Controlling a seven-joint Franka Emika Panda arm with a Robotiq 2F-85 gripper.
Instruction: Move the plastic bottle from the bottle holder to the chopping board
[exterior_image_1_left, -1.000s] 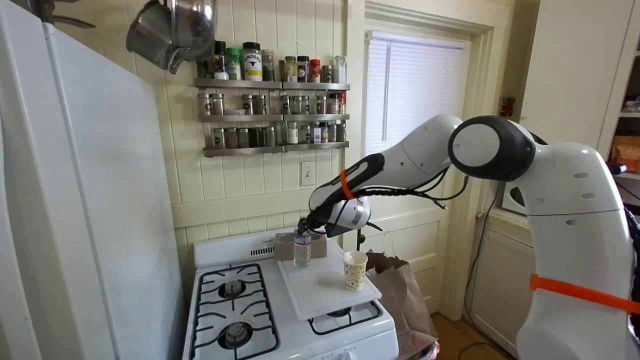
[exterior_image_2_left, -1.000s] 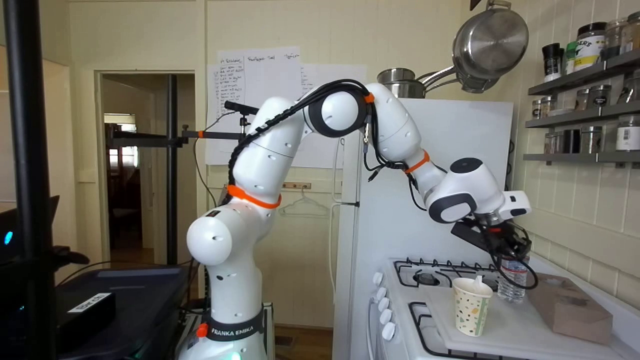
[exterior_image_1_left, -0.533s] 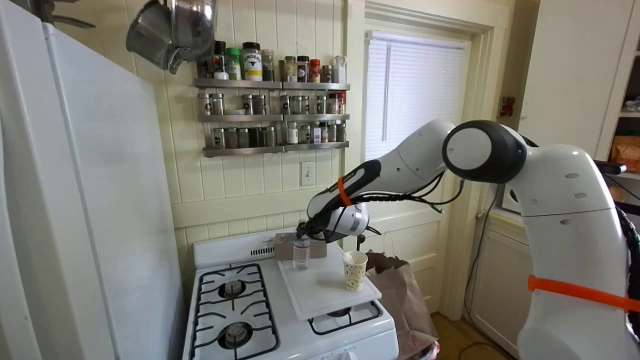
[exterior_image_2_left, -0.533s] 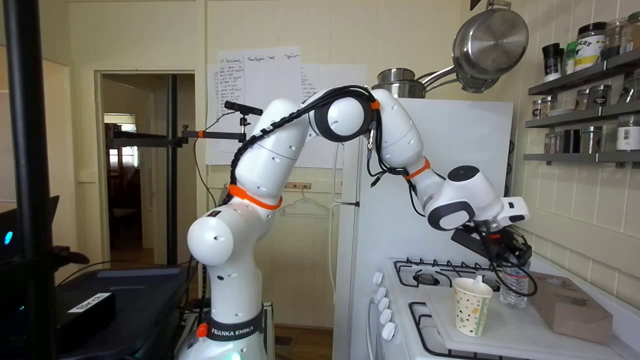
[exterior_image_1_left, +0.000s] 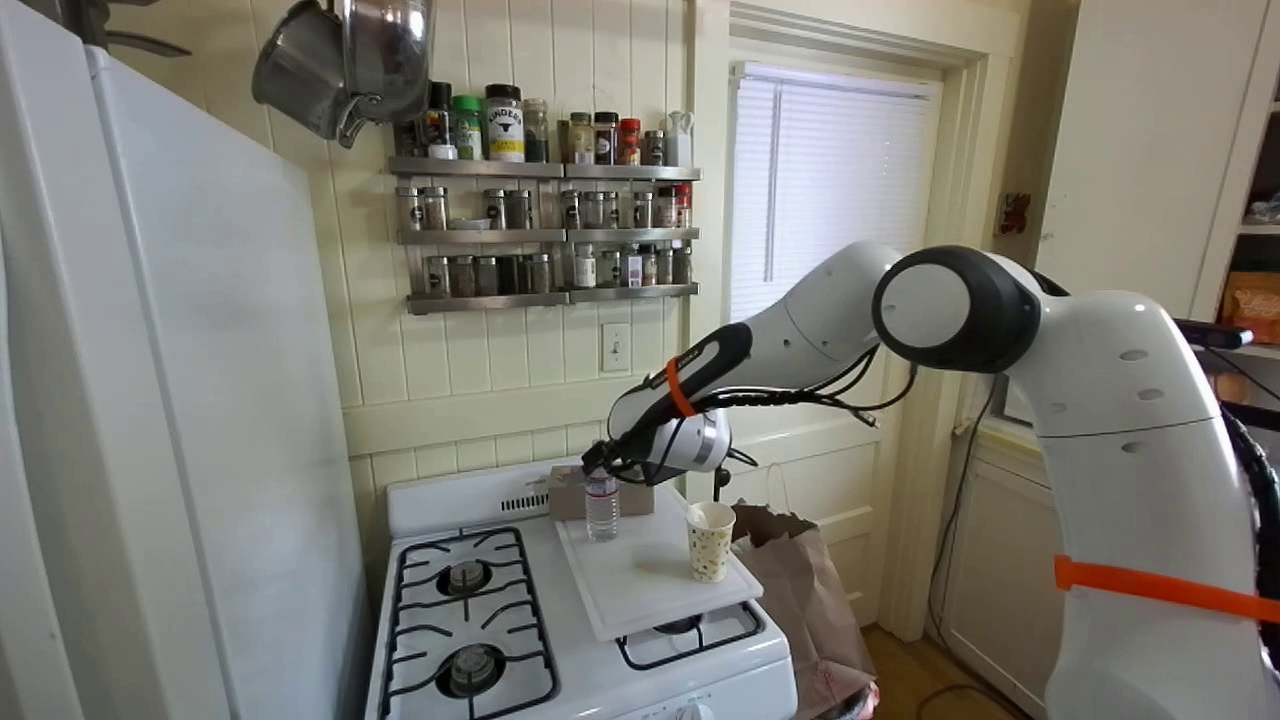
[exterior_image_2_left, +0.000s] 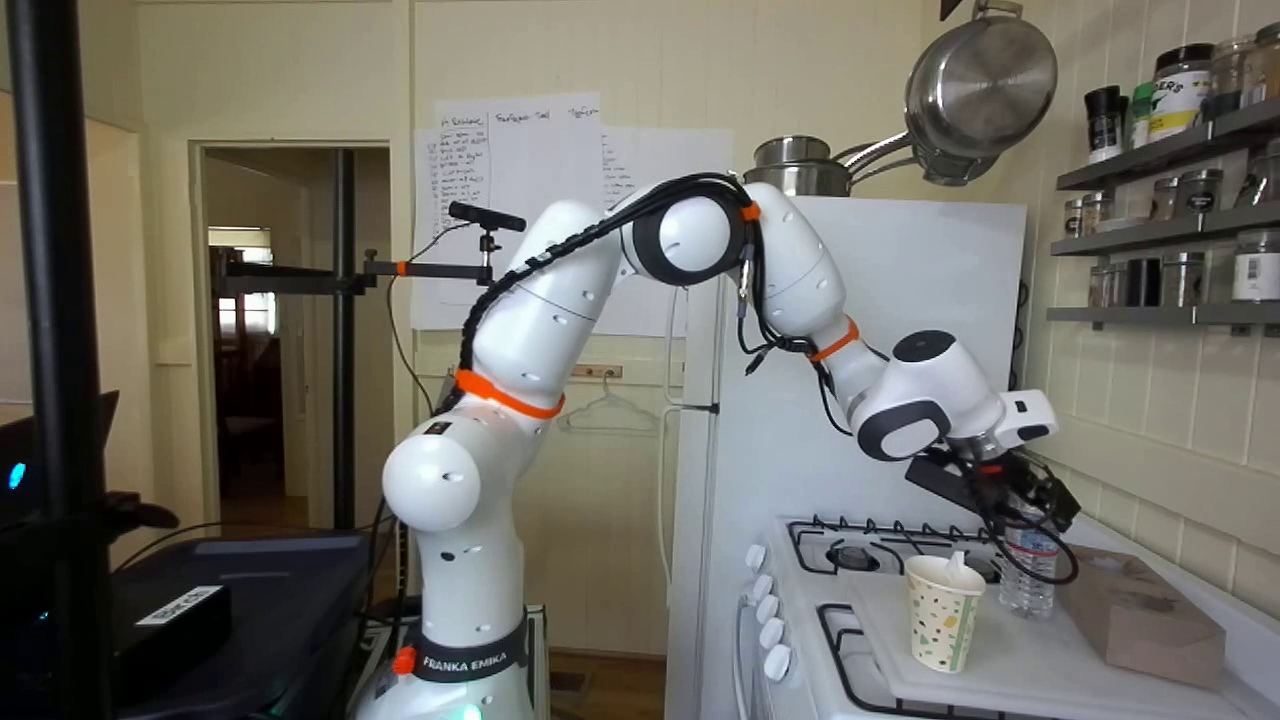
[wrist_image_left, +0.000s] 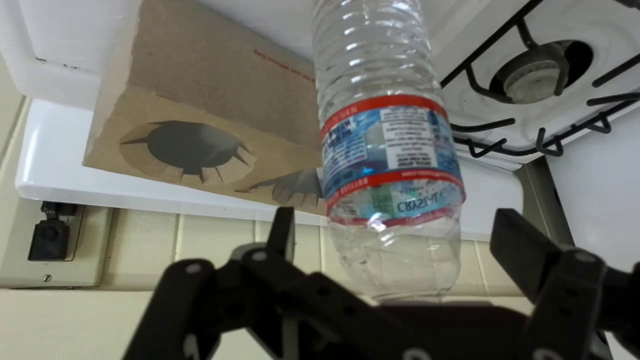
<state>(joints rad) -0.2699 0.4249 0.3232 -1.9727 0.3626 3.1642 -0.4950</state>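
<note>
The clear plastic bottle (wrist_image_left: 382, 150) with a blue and red label stands upright on the white chopping board (exterior_image_1_left: 640, 580), near its back edge. In both exterior views my gripper (exterior_image_1_left: 598, 458) is at the bottle's top. The wrist view shows the fingers spread wide around the bottle's upper part, with a gap on either side, so the gripper is open. The bottle's cap is hidden behind the gripper's body. Directly behind the bottle is the bottle holder (wrist_image_left: 225, 90), a brown cardboard box with two round holes showing, neither with a bottle in it.
A patterned paper cup (exterior_image_2_left: 942, 620) stands on the board in front of the bottle. Black burner grates (exterior_image_1_left: 470, 600) lie beside the board. The stove's back panel and the wall are close behind the holder. Spice shelves (exterior_image_1_left: 550, 235) hang above.
The bottle came down slightly onto the board with my gripper, then stayed in place. My gripper's fingers have since spread apart and let it go.
</note>
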